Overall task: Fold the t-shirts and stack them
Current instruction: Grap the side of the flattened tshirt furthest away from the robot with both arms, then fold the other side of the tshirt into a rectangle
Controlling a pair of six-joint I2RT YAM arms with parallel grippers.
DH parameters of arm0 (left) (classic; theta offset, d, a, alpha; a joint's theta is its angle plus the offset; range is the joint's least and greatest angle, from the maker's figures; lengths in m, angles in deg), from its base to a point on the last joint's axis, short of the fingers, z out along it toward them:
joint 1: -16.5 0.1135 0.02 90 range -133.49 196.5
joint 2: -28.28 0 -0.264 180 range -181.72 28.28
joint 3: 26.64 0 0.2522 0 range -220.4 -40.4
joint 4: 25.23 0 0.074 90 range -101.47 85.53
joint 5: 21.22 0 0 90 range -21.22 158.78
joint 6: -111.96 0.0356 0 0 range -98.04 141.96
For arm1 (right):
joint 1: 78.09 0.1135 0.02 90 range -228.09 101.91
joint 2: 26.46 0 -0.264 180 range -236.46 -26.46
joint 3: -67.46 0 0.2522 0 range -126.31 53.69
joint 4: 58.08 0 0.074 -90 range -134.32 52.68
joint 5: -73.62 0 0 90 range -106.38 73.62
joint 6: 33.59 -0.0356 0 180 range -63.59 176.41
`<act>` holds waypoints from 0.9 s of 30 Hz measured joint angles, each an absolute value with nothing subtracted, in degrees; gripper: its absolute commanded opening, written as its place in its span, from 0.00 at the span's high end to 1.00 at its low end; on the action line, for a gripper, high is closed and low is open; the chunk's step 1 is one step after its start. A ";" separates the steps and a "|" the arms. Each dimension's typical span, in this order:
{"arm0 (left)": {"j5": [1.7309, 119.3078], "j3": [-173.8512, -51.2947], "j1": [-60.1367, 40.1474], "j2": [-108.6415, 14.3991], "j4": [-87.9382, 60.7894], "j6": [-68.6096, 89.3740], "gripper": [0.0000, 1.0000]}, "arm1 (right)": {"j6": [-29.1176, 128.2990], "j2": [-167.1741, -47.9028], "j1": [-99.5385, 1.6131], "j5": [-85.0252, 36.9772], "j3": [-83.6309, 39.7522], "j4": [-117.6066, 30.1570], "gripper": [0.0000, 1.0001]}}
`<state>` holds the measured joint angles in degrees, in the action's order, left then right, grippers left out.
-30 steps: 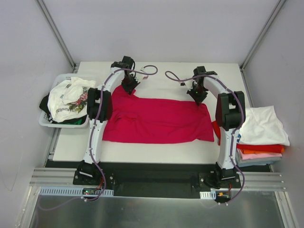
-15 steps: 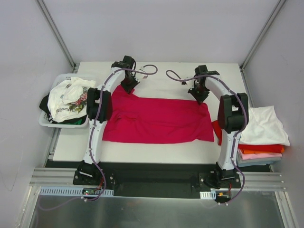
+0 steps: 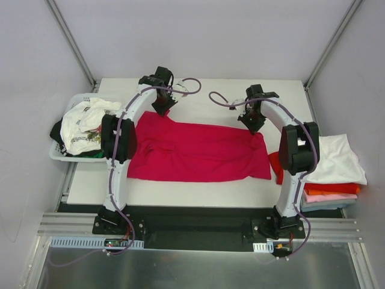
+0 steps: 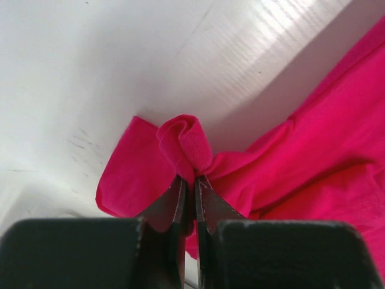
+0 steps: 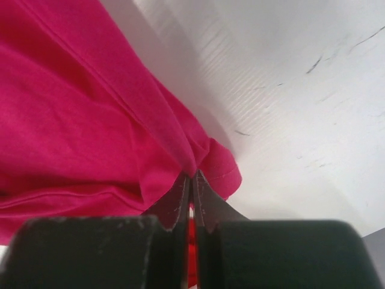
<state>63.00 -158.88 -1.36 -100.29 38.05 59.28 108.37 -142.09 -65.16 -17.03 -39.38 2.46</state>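
The table is carrying the whole job. The crimson tee is lying spread across its middle, w/ wrinkles near the left end. It's the shirt being worked now, judging by both arms being on it. The folded stack is sitting at the right edge, white one on top and red, orange and pink layers under it, just beside the tee's right end. The basket is hanging off the left edge w/ unfolded tees heaped in it. The left gripper is at the tee's far left corner, and in its wrist cam the left gripper is clamped tight on a small rolled bunch of cloth. The right gripper is at the far right corner, and its wrist cam shows it pinching a thin ridge of fabric just beside the hem. Risks, as a judgement: both bites are shallow, so a quick lift or uneven pull btwn arms could slip a corner out. The left pinch may be holding only one layer, so the fold could drag crooked. The wrinkles could get folded in. The right end is close enough to snag the stack.
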 measured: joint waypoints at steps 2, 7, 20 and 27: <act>63.50 -156.23 -2.02 -98.23 37.85 58.82 1.00 | 108.24 -141.11 -64.81 -16.98 -37.85 2.46 0.99; 65.01 -149.70 -3.26 -93.38 37.48 57.95 1.00 | 107.91 -137.83 -64.18 -16.98 -34.42 2.44 0.99; 67.98 -135.58 -3.81 -81.64 37.24 55.94 1.00 | 107.67 -132.28 -62.89 -16.87 -27.65 2.66 0.99; 69.25 -130.66 -3.83 -78.43 37.24 54.98 1.00 | 107.45 -131.60 -61.90 -16.90 -25.33 2.68 0.99</act>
<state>69.25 -130.66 -3.83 -78.43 37.24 54.98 107.45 -131.60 -61.90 -16.90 -25.33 2.68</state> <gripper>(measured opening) 0.025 0.019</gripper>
